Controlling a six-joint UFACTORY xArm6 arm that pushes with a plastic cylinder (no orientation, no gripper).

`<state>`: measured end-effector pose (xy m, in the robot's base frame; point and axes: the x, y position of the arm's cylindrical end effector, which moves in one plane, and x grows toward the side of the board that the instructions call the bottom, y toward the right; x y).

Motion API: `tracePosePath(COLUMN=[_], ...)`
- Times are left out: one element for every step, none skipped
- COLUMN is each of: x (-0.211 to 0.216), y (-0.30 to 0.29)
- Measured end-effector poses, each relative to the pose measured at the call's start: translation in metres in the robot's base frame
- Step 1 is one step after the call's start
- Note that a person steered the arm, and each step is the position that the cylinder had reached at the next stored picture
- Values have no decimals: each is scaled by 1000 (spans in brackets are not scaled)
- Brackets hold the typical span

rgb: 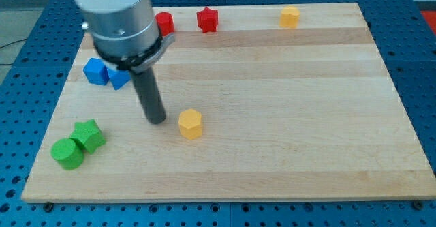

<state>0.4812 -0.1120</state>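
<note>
Our arm ends in a straight dark rod with no gripper, so nothing is clasped or held. My tip (pixel 157 120) rests on the wooden board (pixel 286 152), left of centre. Nearest to it we find the yellow hexagonal block (pixel 191 124), just beside the tip on the view's right and apart from it by a narrow gap. Toward the view's bottom left lie the green cylinder (pixel 67 153) and the green star-shaped block (pixel 88 135), touching each other. Above and left of the tip, two blue blocks (pixel 96 71) sit together near the board's left edge, one partly hidden behind the arm's housing. Along the view's top stand the red cylinder (pixel 164 23), partly hidden by the arm, the red star-shaped block (pixel 208 20) and, well to the right, a second yellow block (pixel 290 16)
</note>
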Motion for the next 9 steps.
tracePosePath(x=[37, 33, -35, -75, -164, -204, -216, -199, -192], y=[47, 78, 94, 211, 307, 328, 315, 233, 210])
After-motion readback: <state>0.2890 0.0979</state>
